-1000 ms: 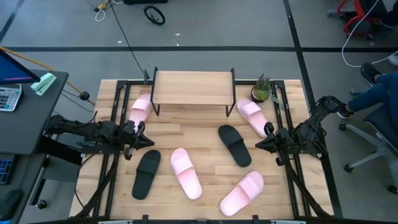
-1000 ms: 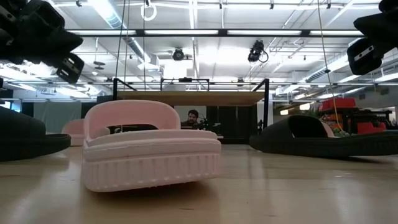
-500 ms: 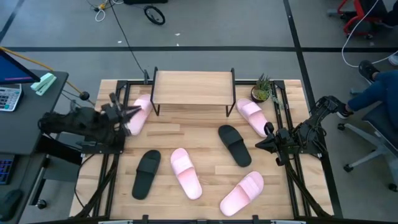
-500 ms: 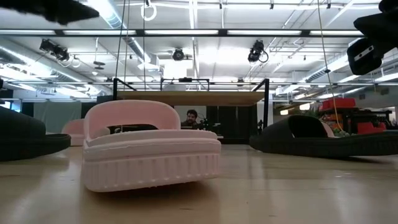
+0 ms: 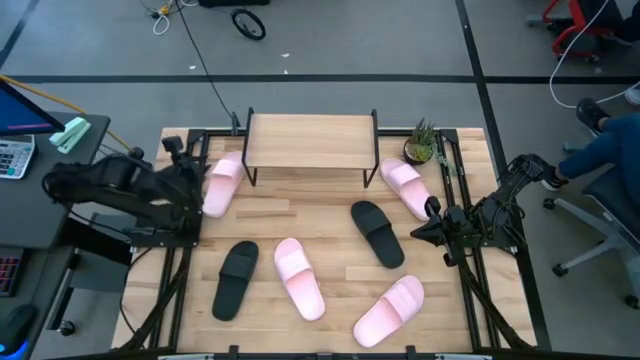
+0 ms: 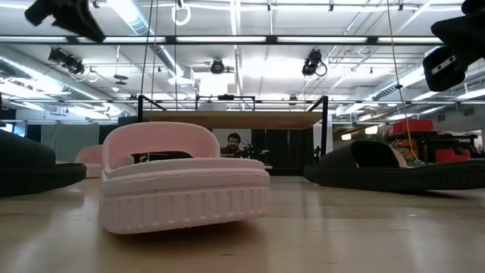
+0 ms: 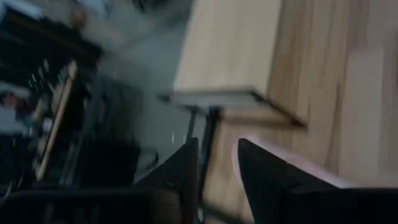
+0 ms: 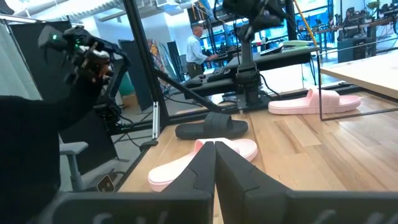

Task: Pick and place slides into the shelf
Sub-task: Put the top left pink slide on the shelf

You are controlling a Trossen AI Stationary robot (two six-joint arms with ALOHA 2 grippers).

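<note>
Six slides lie sole-down on the slatted tabletop: pink ones at the far left (image 5: 222, 180), far right (image 5: 405, 188), centre (image 5: 299, 278) and near right (image 5: 390, 310), and black ones at centre right (image 5: 377, 233) and near left (image 5: 236, 280). The shelf (image 5: 310, 140) stands at the far edge with nothing on its top. My left gripper (image 5: 188, 165) hangs high beside the far-left pink slide, its fingers a little apart (image 7: 217, 162) and empty. My right gripper (image 5: 432, 225) is shut and empty at the right edge, beside the far-right pink slide.
A small potted plant (image 5: 422, 143) stands right of the shelf. Black frame rails run along the table's left (image 5: 185, 250) and right (image 5: 470, 270) sides. A person sits beyond the right edge (image 5: 610, 150). Bare wood (image 5: 310, 205) lies in front of the shelf.
My left gripper has risen from well above the table between the far-left pink slide and the near-left black slide. It has swung toward the far left corner and turned toward the shelf's left end. No slide has moved.
</note>
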